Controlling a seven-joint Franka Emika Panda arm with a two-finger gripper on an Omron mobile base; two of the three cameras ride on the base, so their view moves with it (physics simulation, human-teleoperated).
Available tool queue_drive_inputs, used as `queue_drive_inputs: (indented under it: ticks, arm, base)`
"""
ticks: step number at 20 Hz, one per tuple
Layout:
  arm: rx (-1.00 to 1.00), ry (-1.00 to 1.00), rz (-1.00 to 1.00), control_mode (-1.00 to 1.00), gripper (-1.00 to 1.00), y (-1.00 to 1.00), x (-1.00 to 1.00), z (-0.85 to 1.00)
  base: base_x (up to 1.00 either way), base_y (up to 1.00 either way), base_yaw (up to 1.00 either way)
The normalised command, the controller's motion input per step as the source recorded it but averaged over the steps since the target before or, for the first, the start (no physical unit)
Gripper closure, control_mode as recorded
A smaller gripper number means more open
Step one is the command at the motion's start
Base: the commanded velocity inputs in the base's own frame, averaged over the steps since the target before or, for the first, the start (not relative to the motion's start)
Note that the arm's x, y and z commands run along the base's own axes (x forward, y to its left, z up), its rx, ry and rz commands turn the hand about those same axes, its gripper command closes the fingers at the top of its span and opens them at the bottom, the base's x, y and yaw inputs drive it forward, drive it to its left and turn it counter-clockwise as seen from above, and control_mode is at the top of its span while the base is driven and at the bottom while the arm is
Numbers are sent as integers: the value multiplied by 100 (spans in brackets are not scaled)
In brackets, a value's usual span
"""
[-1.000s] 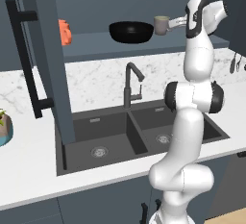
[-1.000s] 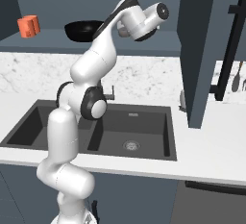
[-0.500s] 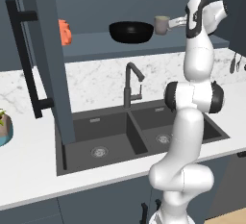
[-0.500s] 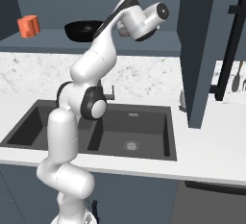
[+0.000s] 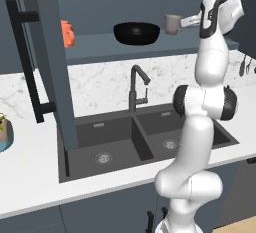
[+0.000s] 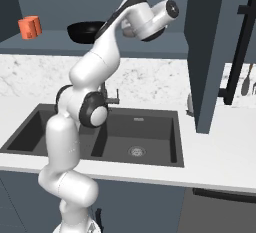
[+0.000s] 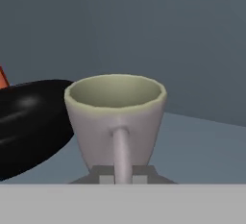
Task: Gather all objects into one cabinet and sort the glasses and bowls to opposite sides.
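The grey-beige mug (image 7: 115, 115) is held upright just above the open cabinet's shelf (image 5: 100, 44), its side handle (image 7: 121, 153) pointing at the hand. My gripper (image 7: 122, 176) is shut on that handle; from the left base it reaches in from the right, gripper (image 5: 184, 22) against the mug (image 5: 171, 23). Close to the mug's left sits the wide black bowl (image 5: 136, 32) (image 7: 29, 122) (image 6: 87, 31). The orange cup (image 5: 67, 33) (image 6: 29, 27) stands at the shelf's far left, partly behind the open cabinet door (image 5: 47, 62).
The open door's long black handle (image 5: 27, 67) juts out over the counter on the left. A second open door (image 6: 210, 52) hangs at the right. Below are the black faucet (image 5: 136, 87), the double sink (image 5: 145, 137) and a potted plant (image 5: 4, 132).
The jaws have closed on the mug's handle. The arm and the mug have moved a little; the bowl and the cup stay where they were.
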Motion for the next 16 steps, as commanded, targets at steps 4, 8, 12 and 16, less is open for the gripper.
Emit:
queue_drive_inputs:
  ticks: [4,8,12,16]
  arm:
    - [-3,-13,0,-100,100,10,-97,8]
    - [-13,-21,0,-100,100,60,-98,-2]
    - [-9,-20,0,-100,100,61,-100,-6]
    - [-1,-11,-5,-100,100,51,-93,0]
  base:
    - [0,0,0]
    - [0,0,0]
    - [0,0,0]
    - [0,0,0]
